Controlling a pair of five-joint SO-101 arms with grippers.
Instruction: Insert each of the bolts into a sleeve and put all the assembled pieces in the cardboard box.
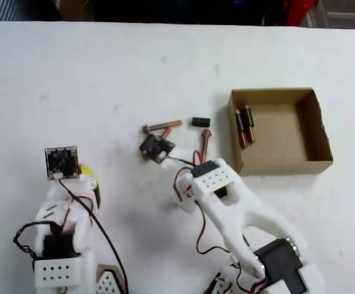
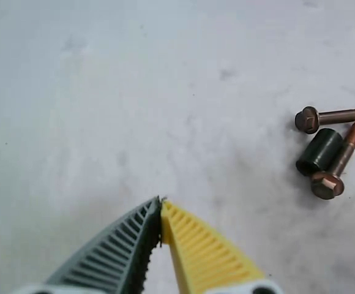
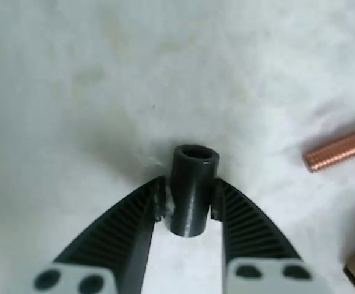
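White table, copper bolts, sleeve

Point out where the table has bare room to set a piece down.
Free: the broad table stretch left of the bolts, and the cardboard box floor right of its two assembled pieces. Crowded: between bolts, loose sleeve and the box, where the right gripper holds a second sleeve.

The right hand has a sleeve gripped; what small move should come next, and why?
Probably open the left hand and start toward the nearer bolt: the right hand is shut on a sleeve with its bore empty, while the left hand is shut on nothing.
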